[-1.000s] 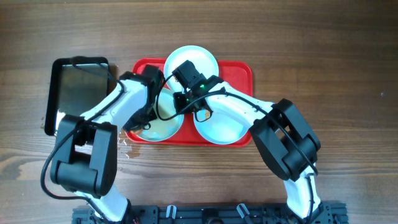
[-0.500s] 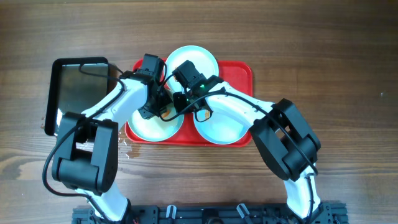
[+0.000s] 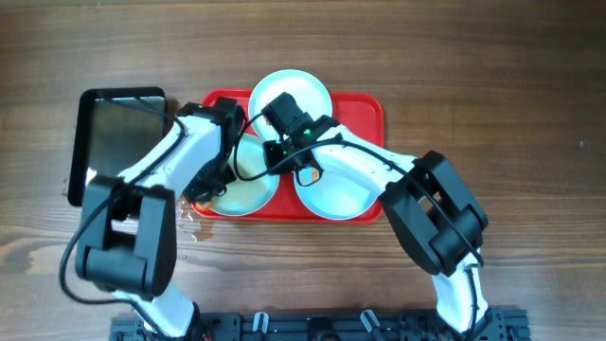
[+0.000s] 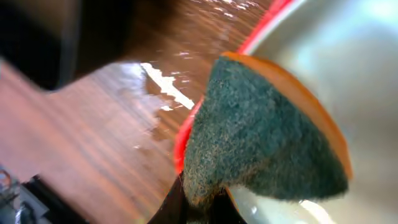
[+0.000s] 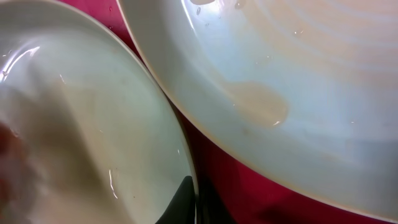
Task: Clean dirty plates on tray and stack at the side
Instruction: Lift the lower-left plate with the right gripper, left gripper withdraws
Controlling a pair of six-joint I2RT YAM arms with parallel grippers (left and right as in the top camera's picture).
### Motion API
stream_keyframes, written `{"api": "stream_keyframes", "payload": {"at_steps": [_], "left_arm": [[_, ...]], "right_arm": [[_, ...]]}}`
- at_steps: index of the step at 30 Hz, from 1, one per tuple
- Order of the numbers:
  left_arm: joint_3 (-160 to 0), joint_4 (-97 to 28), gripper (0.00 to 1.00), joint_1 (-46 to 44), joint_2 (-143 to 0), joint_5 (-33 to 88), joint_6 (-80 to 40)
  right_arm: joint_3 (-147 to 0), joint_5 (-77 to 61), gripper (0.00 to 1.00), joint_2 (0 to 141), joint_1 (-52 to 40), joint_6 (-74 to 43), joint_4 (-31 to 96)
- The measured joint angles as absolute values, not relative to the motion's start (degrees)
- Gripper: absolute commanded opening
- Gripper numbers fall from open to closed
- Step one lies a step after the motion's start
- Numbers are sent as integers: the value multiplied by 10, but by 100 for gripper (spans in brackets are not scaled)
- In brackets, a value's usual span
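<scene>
The red tray [image 3: 365,106] holds three pale plates: one at the back [image 3: 308,87], one front right [image 3: 333,196], one front left [image 3: 254,189]. My left gripper [image 3: 206,194] is shut on a green and orange sponge [image 4: 261,130] at the front left plate's left rim [image 4: 348,56]. My right gripper [image 3: 275,161] is shut on that plate's right rim [image 5: 93,124], one finger inside and one outside. The back plate [image 5: 298,81] carries a pale tan smear in the right wrist view.
A glossy black tray [image 3: 118,128] lies left of the red tray. Water is spilled on the wood [image 3: 194,227] by the red tray's front left corner, also in the left wrist view [image 4: 165,87].
My left gripper swept the sponge from the plate's middle to its front left rim. The right gripper kept its hold on the rim.
</scene>
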State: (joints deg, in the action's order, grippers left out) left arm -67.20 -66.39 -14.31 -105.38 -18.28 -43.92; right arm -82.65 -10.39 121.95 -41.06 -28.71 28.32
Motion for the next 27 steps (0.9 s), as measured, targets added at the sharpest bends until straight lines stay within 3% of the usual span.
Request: {"api": "stream_keyframes", "payload": {"at_steps": [8,12,16,22,27], "left_arm": [[-708,-696,4,-141,-846,-203,-489],[-709,-693,4,-141,-745,-204,-512],[-709,-724,4,-141,-728,-203,-518],[-709,-752,4,-135,-728,-203,-518],[-709,-766,4,-135,-728,-203,-518]], "right_arm": [[-827,-109,4,1206,-411,-270,295],[-826,-43,4,1085,-411,-239,311],[-831,110,4,950,-421,-176,348],[-831,353,4,961,-518,-117,349],[-831,451,4,1002,-542,-86,344]]}}
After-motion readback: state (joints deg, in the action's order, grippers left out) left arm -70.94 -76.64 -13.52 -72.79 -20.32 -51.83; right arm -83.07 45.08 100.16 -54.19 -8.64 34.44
